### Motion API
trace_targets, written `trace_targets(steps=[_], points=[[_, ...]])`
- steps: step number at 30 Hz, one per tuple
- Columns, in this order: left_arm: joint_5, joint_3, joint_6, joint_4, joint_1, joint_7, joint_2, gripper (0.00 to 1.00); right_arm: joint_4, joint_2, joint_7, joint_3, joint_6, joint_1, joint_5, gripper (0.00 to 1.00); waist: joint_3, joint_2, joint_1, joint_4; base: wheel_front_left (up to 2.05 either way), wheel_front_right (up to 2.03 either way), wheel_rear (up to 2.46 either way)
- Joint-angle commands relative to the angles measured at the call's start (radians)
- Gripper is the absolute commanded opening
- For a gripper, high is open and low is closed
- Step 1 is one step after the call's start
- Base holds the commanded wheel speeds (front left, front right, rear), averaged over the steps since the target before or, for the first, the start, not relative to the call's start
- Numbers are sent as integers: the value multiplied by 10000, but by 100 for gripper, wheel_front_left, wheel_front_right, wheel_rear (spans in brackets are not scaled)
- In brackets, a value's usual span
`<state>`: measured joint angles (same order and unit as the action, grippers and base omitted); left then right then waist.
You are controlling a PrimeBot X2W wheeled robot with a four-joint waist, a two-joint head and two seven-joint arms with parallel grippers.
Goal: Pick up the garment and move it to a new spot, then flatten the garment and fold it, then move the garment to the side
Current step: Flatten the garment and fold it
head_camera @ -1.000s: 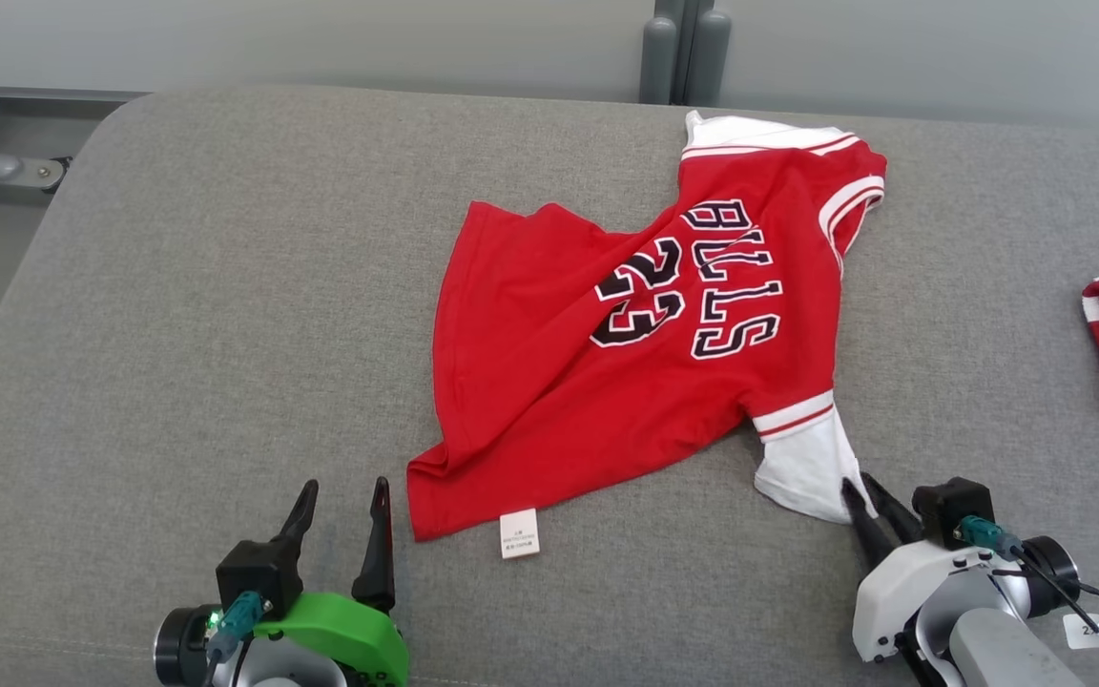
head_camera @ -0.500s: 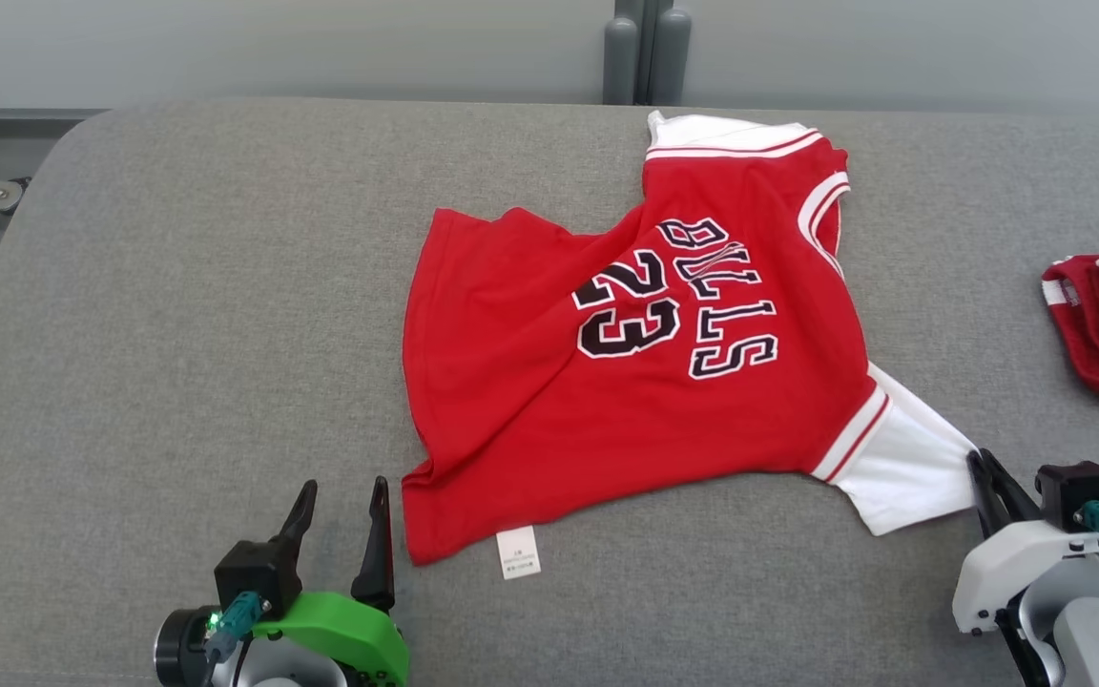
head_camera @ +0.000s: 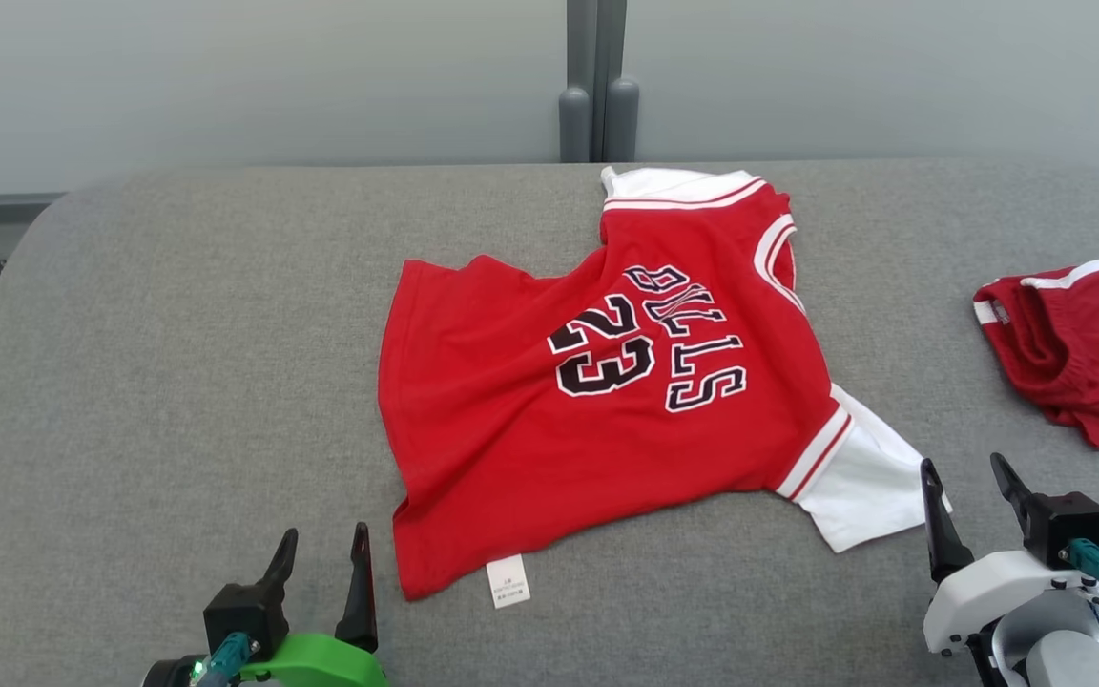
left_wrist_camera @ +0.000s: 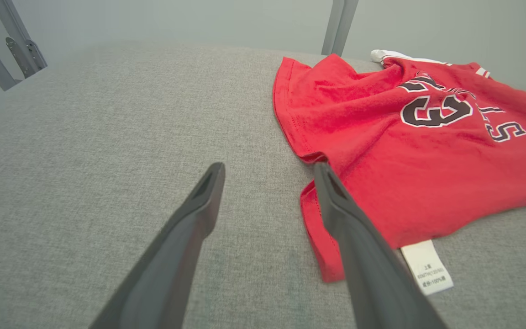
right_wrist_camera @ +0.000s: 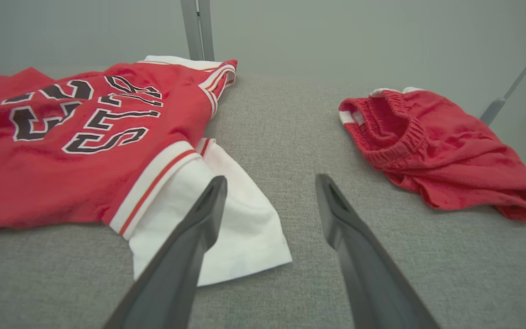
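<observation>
Grey fabric covered the surface (head_camera: 177,334). At its near edge both grippers stood open and empty: the left gripper (head_camera: 325,530) beside the hem corner (head_camera: 413,572), the right gripper (head_camera: 962,463) beside the white sleeve (head_camera: 864,487). Mid-surface lay the red shirt (head_camera: 511,401), rumpled; red shorts (head_camera: 1084,343) sat by the right edge. The shirt's far sleeve (head_camera: 673,183) seemed tucked under. Flattening looked in hand; next called for pinching that corner and drawing it flat.

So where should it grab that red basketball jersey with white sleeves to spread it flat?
Probably the near white sleeve of the red basketball jersey, at its loose outer edge, coming in low from the robot's right. That sleeve lies flat on the grey fabric cushion and sticks out past the body, so its edge is free, and the right gripper sits just beside it with jaws open.
</observation>
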<state>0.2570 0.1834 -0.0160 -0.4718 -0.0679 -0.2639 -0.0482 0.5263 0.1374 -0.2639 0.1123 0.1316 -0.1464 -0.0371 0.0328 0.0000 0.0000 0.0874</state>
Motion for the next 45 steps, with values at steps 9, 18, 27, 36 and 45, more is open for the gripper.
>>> trace_targets(steps=[9,18,27,36,45], points=[[-516,-615,57,342,528,-2,-44,100,-1176,-451,-1,-21,-20,582,330,100,-531,0,0,-368,0,0,0],[-756,-835,236,556,846,-2,-44,100,-1444,-673,-1,46,-20,943,302,100,-658,0,0,-417,0,0,0],[-483,-527,438,387,789,-1,-46,100,-1260,-720,-1,-18,-20,880,328,100,-435,0,0,-463,0,0,0],[165,265,832,-392,379,-3,-43,100,-963,-554,-1,-35,-20,585,377,100,257,0,0,-642,0,0,0],[807,783,890,-1396,-239,-1,-47,100,-684,-430,-1,-90,-20,266,392,100,784,0,0,-813,0,0,0]])
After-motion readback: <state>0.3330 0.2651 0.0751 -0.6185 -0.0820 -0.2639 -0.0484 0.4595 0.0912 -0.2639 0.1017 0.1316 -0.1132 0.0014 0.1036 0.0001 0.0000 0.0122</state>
